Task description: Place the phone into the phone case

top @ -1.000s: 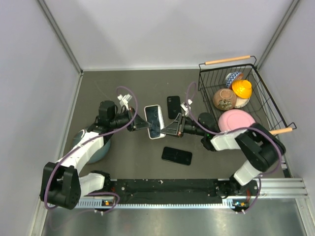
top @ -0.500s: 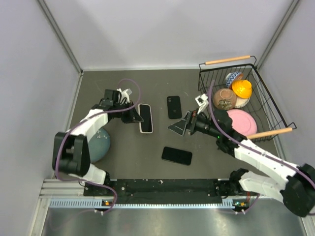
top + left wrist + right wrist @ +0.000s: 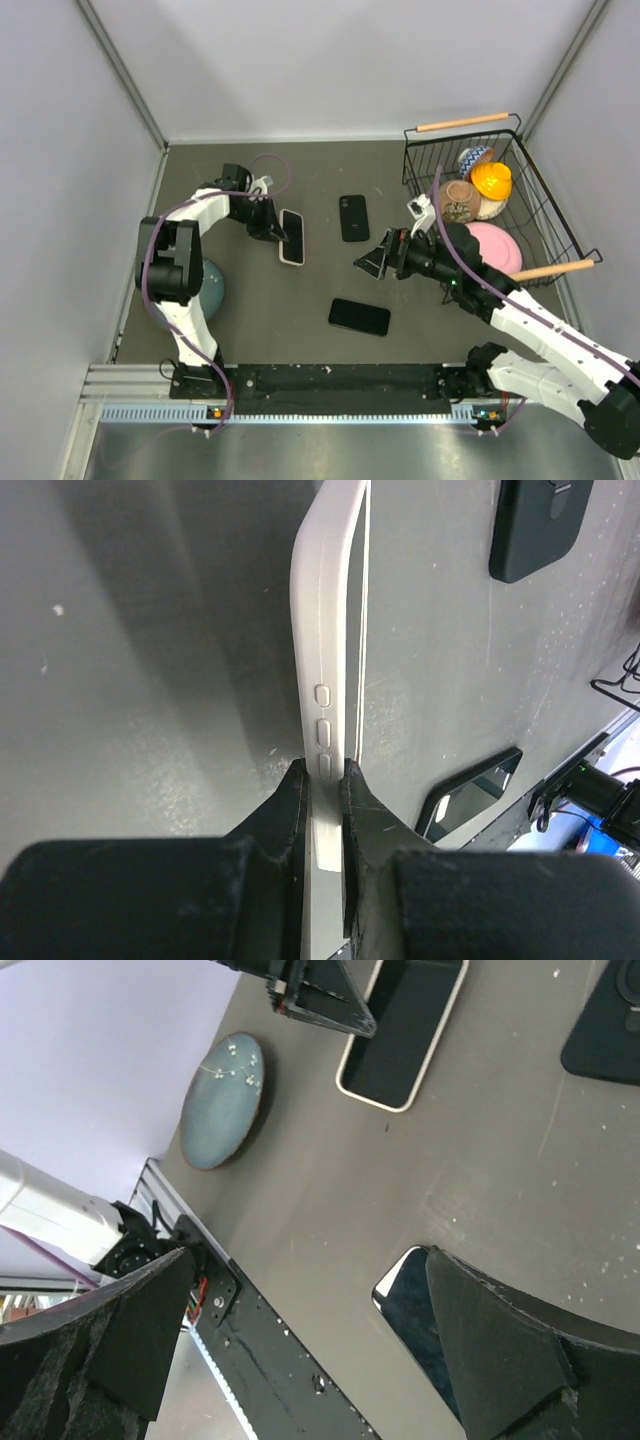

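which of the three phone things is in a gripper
The white case, clamped by its edge in the left gripper. The black case and the dark phone lie flat, untouched.

Phone (image 3: 359, 316) nearer, right of phone case (image 3: 292, 237)

The left arm (image 3: 165, 262) is folded upward and turned inward, and the left gripper (image 3: 322, 780) is clamped on the edge of the phone case (image 3: 328, 630). The right arm (image 3: 520, 312) is stretched forward and leftward, and the right gripper (image 3: 370, 262) is held with its jaws spread wide.
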You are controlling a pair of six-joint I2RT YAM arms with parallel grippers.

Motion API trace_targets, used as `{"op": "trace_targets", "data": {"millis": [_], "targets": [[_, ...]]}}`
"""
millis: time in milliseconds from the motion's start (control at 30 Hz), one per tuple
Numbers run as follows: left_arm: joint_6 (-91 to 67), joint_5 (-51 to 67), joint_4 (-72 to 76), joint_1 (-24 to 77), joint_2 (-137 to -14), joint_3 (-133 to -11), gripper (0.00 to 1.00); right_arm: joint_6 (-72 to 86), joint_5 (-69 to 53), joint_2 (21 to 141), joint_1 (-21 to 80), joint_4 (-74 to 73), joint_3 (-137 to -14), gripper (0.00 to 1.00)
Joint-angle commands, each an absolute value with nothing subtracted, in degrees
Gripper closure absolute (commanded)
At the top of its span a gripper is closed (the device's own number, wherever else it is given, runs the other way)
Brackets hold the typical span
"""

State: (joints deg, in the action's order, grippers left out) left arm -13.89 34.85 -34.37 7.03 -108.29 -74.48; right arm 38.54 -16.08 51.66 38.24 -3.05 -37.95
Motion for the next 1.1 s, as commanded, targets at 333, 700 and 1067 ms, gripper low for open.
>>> {"op": "trace_targets", "data": {"millis": [333,700,1067], "targets": [[-12.22,23.21,-38.76,3.16,-104.33,-78.66,0.67,36.47,-14.07,53.17,38.94,-14.94,-45.44,0.01],[-18.81,28.57,-29.45,5.71,-102.65,-75.06,0.95,36.65,-11.25,51.85,38.94,-14.50,-44.12,0.01],[-19.95,25.22,-29.09,8.53,-109.07,-74.71,1.00,36.04,-7.65,54.31,38.85,-18.36,-45.43,0.03]]}}
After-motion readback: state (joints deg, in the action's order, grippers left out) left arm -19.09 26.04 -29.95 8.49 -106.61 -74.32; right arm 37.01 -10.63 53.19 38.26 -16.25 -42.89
